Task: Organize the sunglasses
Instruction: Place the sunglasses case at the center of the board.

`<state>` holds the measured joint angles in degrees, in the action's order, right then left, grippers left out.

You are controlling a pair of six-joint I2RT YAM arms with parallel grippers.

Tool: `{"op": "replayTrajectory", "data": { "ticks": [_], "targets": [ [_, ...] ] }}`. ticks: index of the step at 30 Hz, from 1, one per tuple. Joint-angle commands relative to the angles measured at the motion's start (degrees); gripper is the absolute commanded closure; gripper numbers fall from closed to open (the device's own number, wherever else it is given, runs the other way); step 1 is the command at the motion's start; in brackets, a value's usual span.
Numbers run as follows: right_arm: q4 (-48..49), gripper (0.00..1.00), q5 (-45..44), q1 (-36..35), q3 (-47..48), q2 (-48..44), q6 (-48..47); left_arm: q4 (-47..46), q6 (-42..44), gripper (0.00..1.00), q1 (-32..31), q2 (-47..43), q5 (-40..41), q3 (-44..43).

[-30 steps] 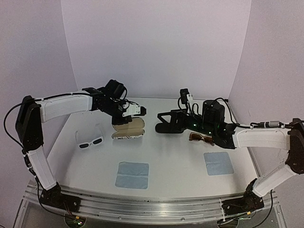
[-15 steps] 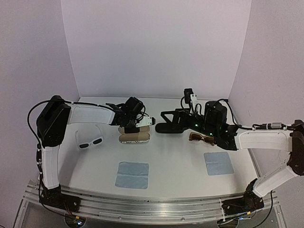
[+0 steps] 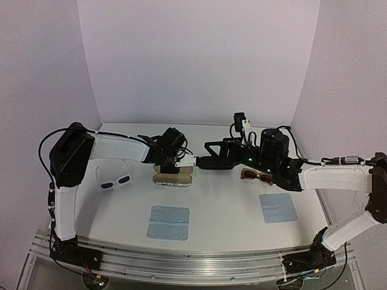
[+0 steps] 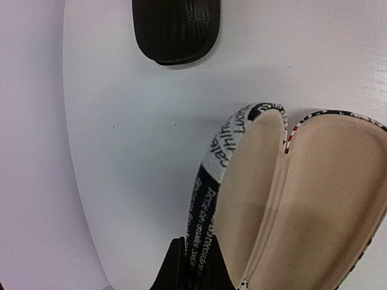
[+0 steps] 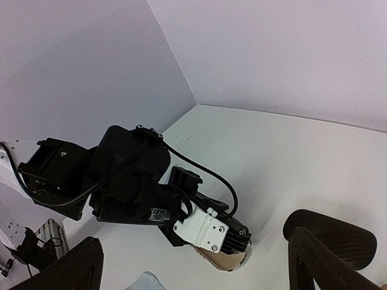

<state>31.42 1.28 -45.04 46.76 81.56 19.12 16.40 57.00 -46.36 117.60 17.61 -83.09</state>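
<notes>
The white-framed sunglasses [image 3: 115, 181] lie on the table at the left. The brown sunglasses [image 3: 256, 175] lie at the right, under my right arm. My left gripper [image 3: 182, 162] is shut on the rim of the open striped case [image 3: 172, 177]. In the left wrist view its fingers [image 4: 175, 269] pinch the printed lid edge [image 4: 208, 187], and the beige inside is empty. My right gripper [image 3: 205, 155] is open and empty, fingers spread high above the table. The right wrist view shows the left gripper [image 5: 233, 237] on the striped case [image 5: 227, 261].
Two pale blue cloths lie near the front, one at centre left [image 3: 169, 222] and one at the right [image 3: 278, 207]. The black case is shut in the left wrist view [image 4: 175, 30] and sits by the right finger in the right wrist view [image 5: 329, 232]. Walls enclose the table.
My left gripper came down, still shut on the striped case's lid rim; the case shifted slightly right and nearer. My right gripper shifted a little, then held still.
</notes>
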Motion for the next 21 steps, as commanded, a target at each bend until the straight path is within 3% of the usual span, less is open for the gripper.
{"op": "replayTrajectory", "data": {
  "ticks": [1, 6, 11, 18, 21],
  "targets": [
    [1.6, 0.02, 0.7, -0.2, 1.9, 0.4, -1.2, 0.4, 1.5, 1.0, -0.5, 0.0, -2.0, 0.3],
    [1.5, 0.02, 0.5, -0.2, 1.7, 0.1, -1.4, 0.9, 0.6, 1.0, -0.6, 0.2, -2.0, 1.1],
    [1.6, 0.02, 0.4, -0.2, 1.5, -0.1, -1.7, 3.4, -1.8, 0.78, -0.6, 0.1, -2.6, -1.1],
    [1.6, 0.02, 1.0, -0.2, 2.0, 0.6, -1.6, 6.2, -3.8, 0.7, -0.6, 0.0, -4.1, -3.9],
    [1.6, 0.02, 1.1, -0.2, 2.0, 0.5, -1.5, 9.0, -5.3, 0.6, -0.6, -0.2, -5.0, -6.3]
  ]
}}
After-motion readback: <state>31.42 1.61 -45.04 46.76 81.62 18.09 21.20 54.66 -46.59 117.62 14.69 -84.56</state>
